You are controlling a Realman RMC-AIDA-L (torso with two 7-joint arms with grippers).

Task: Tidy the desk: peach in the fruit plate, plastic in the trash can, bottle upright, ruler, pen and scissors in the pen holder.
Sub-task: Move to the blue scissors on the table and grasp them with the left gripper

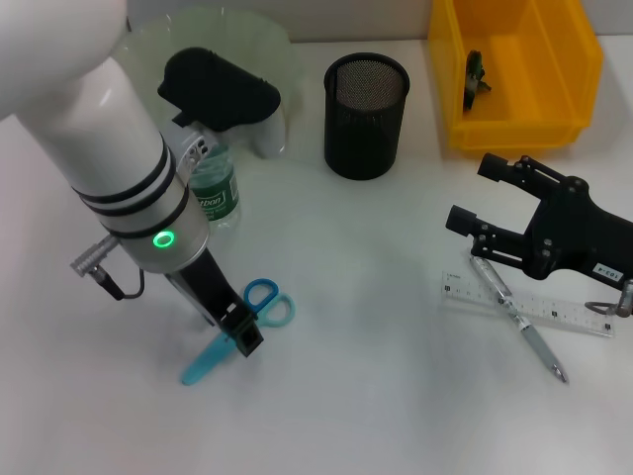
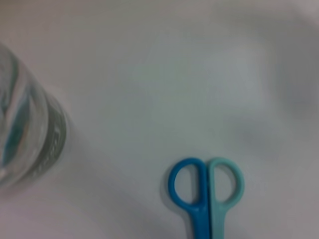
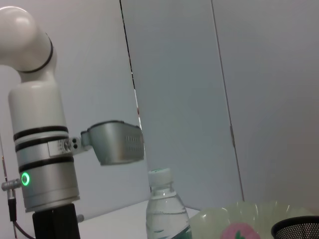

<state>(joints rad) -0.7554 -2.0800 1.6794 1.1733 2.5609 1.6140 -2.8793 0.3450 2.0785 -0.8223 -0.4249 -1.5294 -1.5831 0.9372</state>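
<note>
pen holder (image 1: 366, 115) empty | left tool (image 1: 240, 330) over scissors (image 1: 237, 332), grip unclear | right tool (image 1: 477, 196) spread

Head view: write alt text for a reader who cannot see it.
The left gripper is down on the blue and teal scissors on a white desk, beside an upright bottle. The right gripper, open, hovers over a pen lying across a ruler. Behind stand a black mesh pen holder and a yellow bin.

Left gripper (image 1: 240, 332) sits on the scissors (image 1: 242, 332) — bottle (image 1: 214, 188) crowds just behind, open desk (image 1: 376, 327) beside.
</note>
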